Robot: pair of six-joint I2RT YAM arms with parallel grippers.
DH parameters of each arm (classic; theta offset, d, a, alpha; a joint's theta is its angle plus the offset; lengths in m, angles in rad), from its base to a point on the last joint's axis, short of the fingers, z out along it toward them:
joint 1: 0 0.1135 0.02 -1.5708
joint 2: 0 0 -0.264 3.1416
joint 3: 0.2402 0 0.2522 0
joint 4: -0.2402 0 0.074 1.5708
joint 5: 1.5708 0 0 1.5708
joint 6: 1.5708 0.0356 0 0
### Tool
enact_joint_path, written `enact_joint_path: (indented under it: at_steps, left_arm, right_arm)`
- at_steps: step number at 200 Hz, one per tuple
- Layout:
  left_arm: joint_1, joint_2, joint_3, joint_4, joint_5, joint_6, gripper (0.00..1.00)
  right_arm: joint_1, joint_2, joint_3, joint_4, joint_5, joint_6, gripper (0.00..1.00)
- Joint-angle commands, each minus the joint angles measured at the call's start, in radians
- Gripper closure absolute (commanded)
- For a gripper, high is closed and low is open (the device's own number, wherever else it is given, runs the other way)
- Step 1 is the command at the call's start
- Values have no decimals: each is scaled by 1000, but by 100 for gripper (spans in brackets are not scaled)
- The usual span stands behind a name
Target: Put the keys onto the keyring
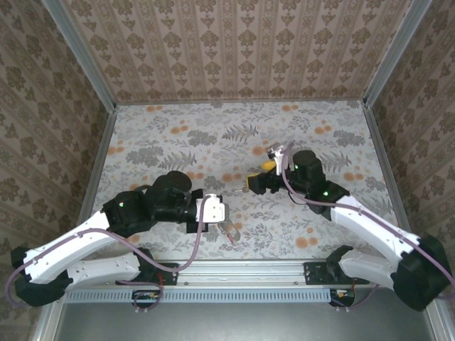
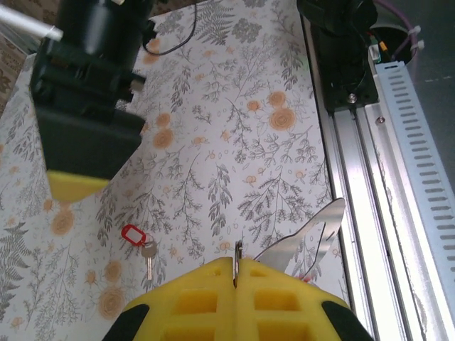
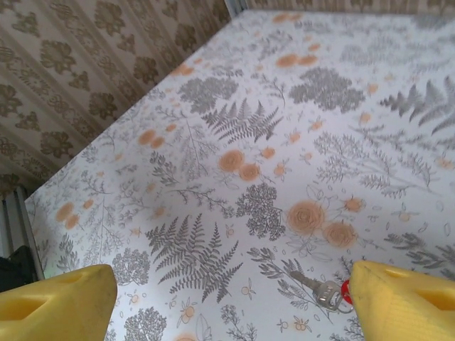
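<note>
Key (image 3: 323,290) lies off-centre under right gripper (image 3: 227,298), fingers spread: centre over it, descend, pinch. Left gripper (image 2: 237,288) clamped on keyring (image 2: 237,254); hold level.

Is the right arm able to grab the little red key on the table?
Probably yes. The right gripper is open over the red key, which lies flat on the table between its fingers, with nothing blocking it.
</note>
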Motion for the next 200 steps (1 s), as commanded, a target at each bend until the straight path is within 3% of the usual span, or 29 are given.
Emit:
enact_joint_path:
  at_steps: [1, 34, 76, 146, 169, 200]
  left_arm:
    - [17, -13, 15, -12, 3, 48, 100]
    - [51, 2, 8, -8, 46, 61, 100]
    - [110, 1, -33, 59, 83, 36, 100]
    - [243, -73, -230, 304, 229, -174, 100]
    - [287, -102, -257, 318, 165, -236, 100]
    - [383, -120, -314, 381, 207, -351, 100]
  right_arm:
    - [-30, 109, 80, -10, -50, 74, 14]
    - [-79, 329, 192, -78, -108, 99, 17]
    - [-80, 441, 251, -127, -108, 83, 17]
    - [-73, 510, 317, -319, 13, 7, 17]
    - [-73, 534, 345, -390, 55, -18, 17]
    - [-71, 576, 390, -438, 77, -29, 18]
